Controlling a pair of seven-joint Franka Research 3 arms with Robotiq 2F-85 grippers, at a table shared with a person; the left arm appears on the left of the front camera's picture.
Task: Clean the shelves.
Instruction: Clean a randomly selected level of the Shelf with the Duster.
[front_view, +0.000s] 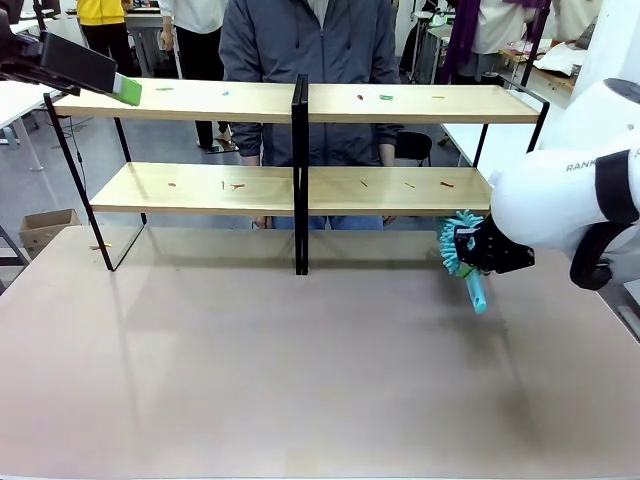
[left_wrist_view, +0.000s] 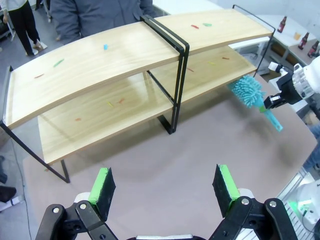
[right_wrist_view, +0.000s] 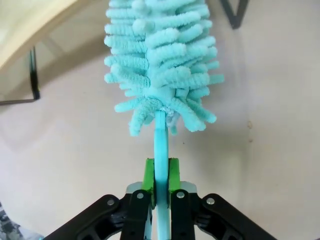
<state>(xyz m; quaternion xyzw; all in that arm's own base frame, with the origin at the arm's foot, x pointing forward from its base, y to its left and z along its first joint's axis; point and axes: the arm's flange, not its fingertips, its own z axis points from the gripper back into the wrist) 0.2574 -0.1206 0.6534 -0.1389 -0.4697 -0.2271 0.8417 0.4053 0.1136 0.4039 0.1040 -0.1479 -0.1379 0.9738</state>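
Across the far side of the table (front_view: 300, 380), shelves (front_view: 200, 100) strewn with small coloured bits (front_view: 386, 97).
With the right hand (right_wrist_view: 160, 175) clamped on the handle of the turquoise duster (right_wrist_view: 160, 70), fluffy head near the lower board's right end; left hand (left_wrist_view: 164, 182) by the top board's left corner, fingers (left_wrist_view: 102, 182) well apart, holding nothing; bits too small to name, perhaps paper scraps.
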